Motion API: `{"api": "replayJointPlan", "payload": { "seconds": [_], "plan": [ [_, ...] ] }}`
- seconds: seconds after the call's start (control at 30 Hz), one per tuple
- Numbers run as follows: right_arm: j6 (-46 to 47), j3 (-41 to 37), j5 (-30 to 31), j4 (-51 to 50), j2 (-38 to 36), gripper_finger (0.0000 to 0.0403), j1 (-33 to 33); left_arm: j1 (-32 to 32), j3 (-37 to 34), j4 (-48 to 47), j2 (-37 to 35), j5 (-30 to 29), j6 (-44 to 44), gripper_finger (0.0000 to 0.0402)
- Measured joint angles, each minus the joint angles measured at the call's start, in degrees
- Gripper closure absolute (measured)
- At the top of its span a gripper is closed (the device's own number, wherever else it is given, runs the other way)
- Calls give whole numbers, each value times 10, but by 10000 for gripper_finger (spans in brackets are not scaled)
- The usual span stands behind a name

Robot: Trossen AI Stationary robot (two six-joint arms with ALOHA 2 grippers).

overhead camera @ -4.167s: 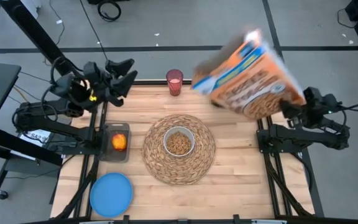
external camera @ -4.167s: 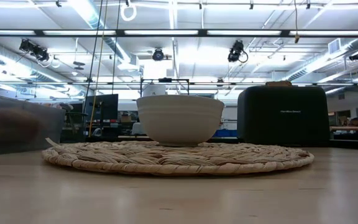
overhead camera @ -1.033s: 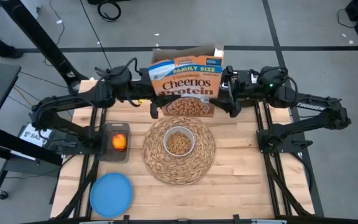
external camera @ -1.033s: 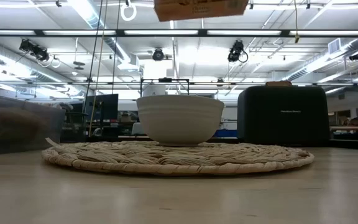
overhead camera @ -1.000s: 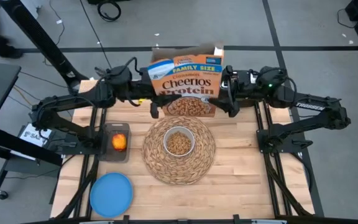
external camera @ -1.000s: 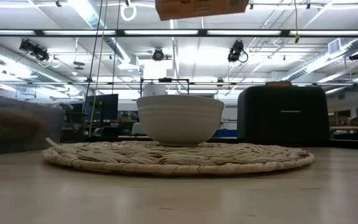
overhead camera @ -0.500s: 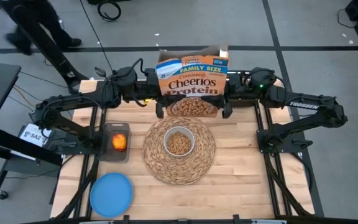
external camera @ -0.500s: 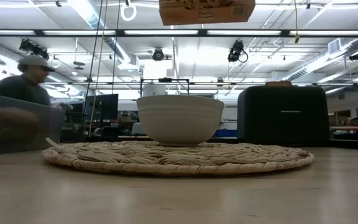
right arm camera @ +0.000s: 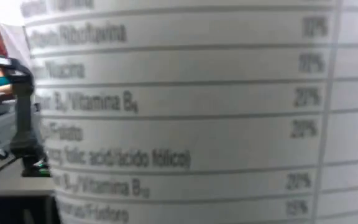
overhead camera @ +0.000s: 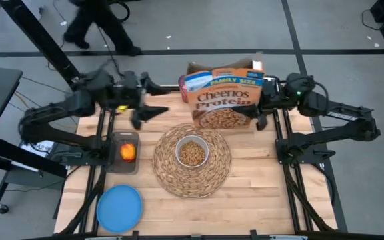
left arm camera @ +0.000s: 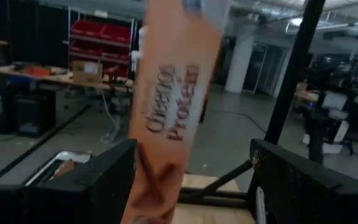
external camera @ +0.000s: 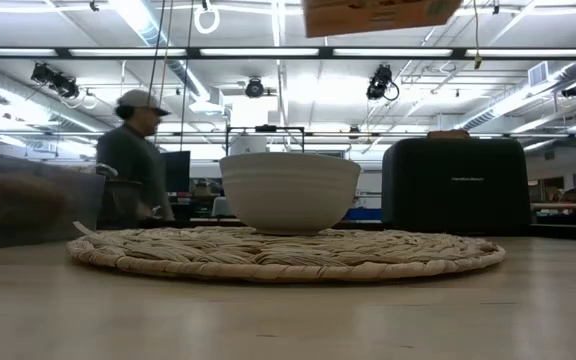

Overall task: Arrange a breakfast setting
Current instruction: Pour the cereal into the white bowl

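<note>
The orange cereal box hangs high over the table's far edge in my right gripper. Its underside shows at the top of the low view. My left gripper is open and empty, to the left of the box; its wrist view shows the box edge-on beyond its fingers. The white bowl with cereal stands on the woven placemat. The pink cup peeks out from behind the box. The blue plate lies at the near left. The spoon is out of view. My right gripper holds the cereal box at its right-hand edge, about halfway along it, between its two fingers. It comes level from the table's right. The box is lifted clear, printed front toward the near edge, open top up. The side panel fills its wrist view and hides the fingers.
A dark bin with a reddish-orange round thing stands left of the placemat. The black toaster shows beyond the mat in the low view. A person walks past behind the table. Bare wood lies at the near right.
My left gripper has let go of the cereal box and drawn back toward the table's left edge. My right gripper has carried the box toward the table's right, still lifted high. A person has walked past behind the table.
</note>
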Motion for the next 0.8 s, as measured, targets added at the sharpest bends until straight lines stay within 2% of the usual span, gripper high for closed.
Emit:
{"api": "replayJointPlan", "payload": {
  "seconds": [0.13, 0.3, 0.43, 0.57, 0.8],
  "plan": [
    [15, -48, -28, -23, -52, 239, 23, 5, 0, -41, -45, 4, -22, 84],
    [40, -142, -78, -14, -105, 239, 63, 0, 0, -53, -64, 6, -21, 84],
    [49, -229, -149, 9, -124, 239, 101, 4, -1, -60, -64, -3, -18, 84],
    [51, -317, -213, 95, -130, 239, 157, 3, -1, -35, -65, -2, -73, 84],
    [44, -465, -238, 311, -119, 240, 268, 3, -1, -51, -65, 47, -92, 84]
  ]
}}
